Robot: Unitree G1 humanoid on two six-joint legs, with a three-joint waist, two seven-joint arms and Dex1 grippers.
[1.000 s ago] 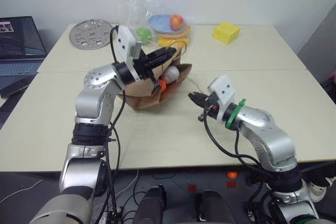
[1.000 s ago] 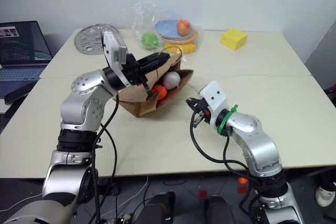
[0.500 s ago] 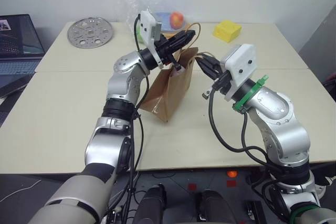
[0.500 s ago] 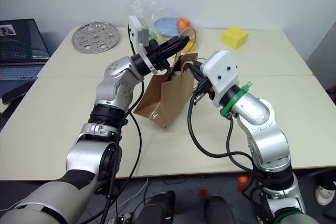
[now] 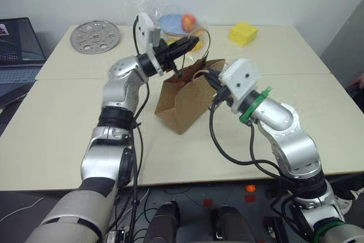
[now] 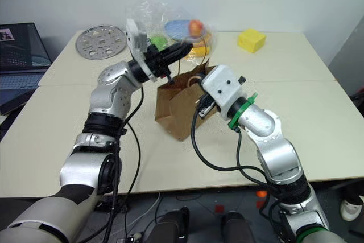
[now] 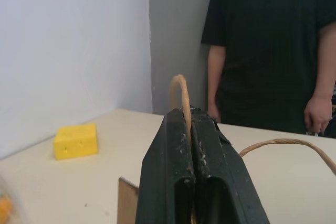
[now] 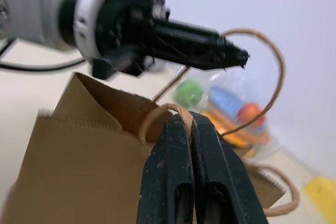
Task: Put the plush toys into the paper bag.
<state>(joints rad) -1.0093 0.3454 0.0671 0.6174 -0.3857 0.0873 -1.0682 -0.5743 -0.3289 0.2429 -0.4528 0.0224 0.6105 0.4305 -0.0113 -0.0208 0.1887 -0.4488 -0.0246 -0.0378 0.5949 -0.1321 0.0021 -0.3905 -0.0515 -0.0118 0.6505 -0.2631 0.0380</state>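
A second ago the bag [image 5: 185, 98] was lying on its side near the middle of the counter [image 5: 68, 135] with the two toys showing in its mouth; now it is standing upright on its base, its mouth facing up, and the toys are no longer showing, hidden by its walls. The left hand [image 5: 193, 42], which was at the lying bag's mouth, is now raised above the bag toward the counter's far edge, its fingers [image 7: 181, 156] pressed fully together on one loop handle [image 7: 181, 98], which is rising out between them. The right hand [image 8: 191, 124], which was low over the counter and apart from the bag, is now up at the bag's rim on the side toward the counter's right edge, also squeezed shut, pinching the second handle [image 8: 157, 119] just above the brown paper. The bag is hanging between the two grips with its bottom touching the counter. Behind it, near the far edge, a clear bag of fruit [image 5: 179, 24] is sitting, with a yellow block [image 5: 243, 33] further toward the far right corner.
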